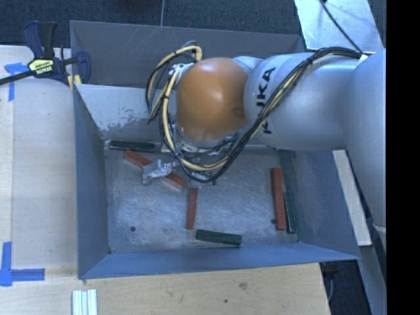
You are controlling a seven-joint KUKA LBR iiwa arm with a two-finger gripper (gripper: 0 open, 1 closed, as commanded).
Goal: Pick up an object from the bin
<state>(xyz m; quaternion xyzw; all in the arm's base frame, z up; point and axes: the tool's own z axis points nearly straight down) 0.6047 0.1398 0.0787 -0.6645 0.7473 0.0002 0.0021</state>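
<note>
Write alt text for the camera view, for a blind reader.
A KUKA arm, its wrist under an orange cover, reaches from the right down into the upper left of a grey metal bin. Red-brown sticks and dark green sticks lie scattered on its floor.

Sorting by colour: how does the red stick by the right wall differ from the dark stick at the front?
The red stick is reddish-brown, the dark stick near black. The red stick looks longer than the dark stick. The red stick runs front to back, the dark stick side to side. Both are slim, lying flat.
</note>
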